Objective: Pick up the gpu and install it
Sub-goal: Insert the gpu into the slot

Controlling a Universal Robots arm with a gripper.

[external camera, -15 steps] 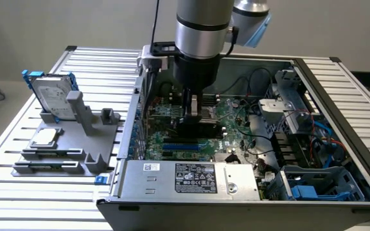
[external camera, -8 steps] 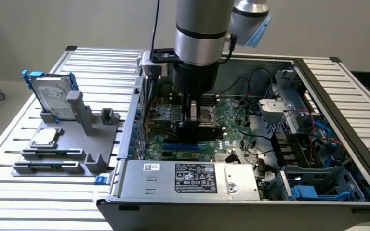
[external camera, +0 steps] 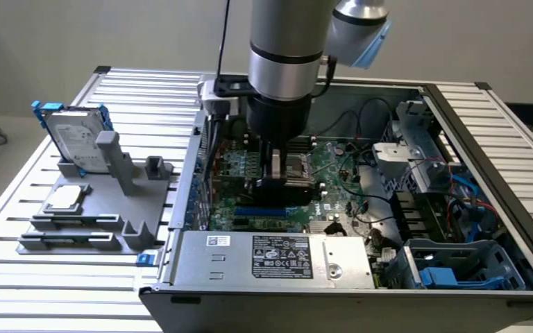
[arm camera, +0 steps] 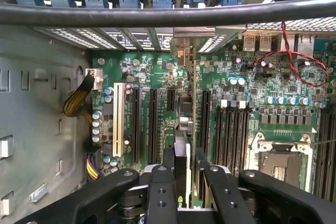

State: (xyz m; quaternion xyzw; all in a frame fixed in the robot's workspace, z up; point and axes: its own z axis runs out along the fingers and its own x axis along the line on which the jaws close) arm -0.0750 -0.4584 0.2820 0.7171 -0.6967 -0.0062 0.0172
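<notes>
Jaws are closed on the gpu (arm camera: pixel 183 129), which the gripper (arm camera: pixel 184 158) holds edge-on over the expansion slots (arm camera: pixel 153 124) of the motherboard (arm camera: pixel 152 77), inside the computer case (arm camera: pixel 37 103). Whether it is seated cannot be told. Risk: if the card edge is offset from its slot, pressing may jam it or bend the contacts.

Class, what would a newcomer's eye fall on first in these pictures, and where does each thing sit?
The grey arm reaching down into the open computer case dominates the exterior view. In the wrist view, the hand clamps the gpu edge-on over the green motherboard. A blue-railed hard drive stands outside, at the exterior view's left.
</notes>
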